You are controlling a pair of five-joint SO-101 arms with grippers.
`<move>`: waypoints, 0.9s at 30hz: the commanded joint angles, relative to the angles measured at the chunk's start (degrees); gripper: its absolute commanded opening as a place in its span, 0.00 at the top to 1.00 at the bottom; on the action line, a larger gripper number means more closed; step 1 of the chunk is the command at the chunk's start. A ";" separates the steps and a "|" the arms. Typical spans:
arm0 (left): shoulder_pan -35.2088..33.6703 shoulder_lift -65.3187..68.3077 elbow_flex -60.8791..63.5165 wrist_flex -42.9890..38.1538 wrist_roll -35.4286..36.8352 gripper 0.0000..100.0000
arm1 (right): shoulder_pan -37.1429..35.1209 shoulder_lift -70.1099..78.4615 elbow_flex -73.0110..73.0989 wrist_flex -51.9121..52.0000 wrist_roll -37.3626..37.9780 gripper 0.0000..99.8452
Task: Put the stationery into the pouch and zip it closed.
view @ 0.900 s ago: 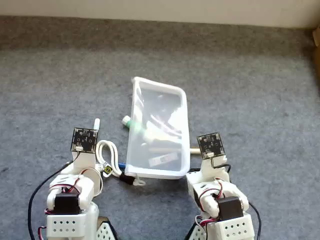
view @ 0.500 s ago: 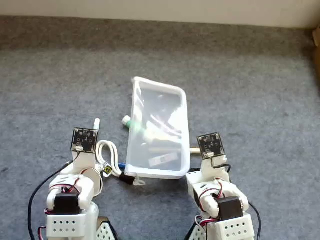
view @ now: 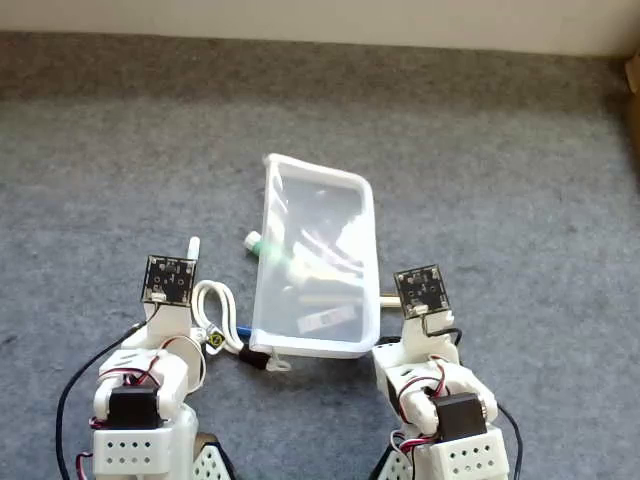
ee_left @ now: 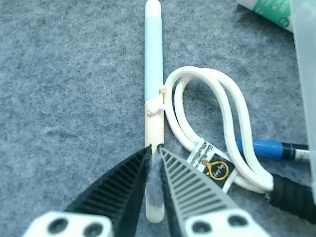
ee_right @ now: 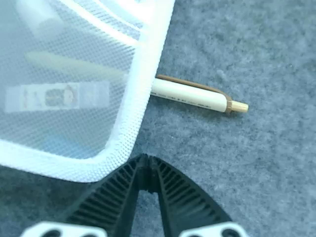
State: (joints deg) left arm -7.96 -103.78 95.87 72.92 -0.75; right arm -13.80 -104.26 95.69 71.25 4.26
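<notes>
Under the left gripper (ee_left: 154, 147), jaws pressed together, lies the pale pen (ee_left: 153, 59), near the pouch (view: 315, 260), light, stiff and likely slick, best pinched mid-barrel; past the pouch, the right gripper (ee_right: 144, 158) is likewise closed.

One pouch (view: 315, 265), three loose pens (ee_left: 153, 59) (ee_left: 269, 148) (ee_right: 190, 94), one green-printed tube (ee_left: 269, 10), one white cord (ee_left: 217, 123).
</notes>
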 commanded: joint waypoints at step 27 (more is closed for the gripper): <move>4.79 -0.75 1.27 0.26 0.53 0.96 | -0.22 -0.75 8.66 0.31 -0.26 0.99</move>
State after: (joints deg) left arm -5.58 -103.78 95.87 72.92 -0.75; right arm -13.80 -104.26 95.69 71.25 4.26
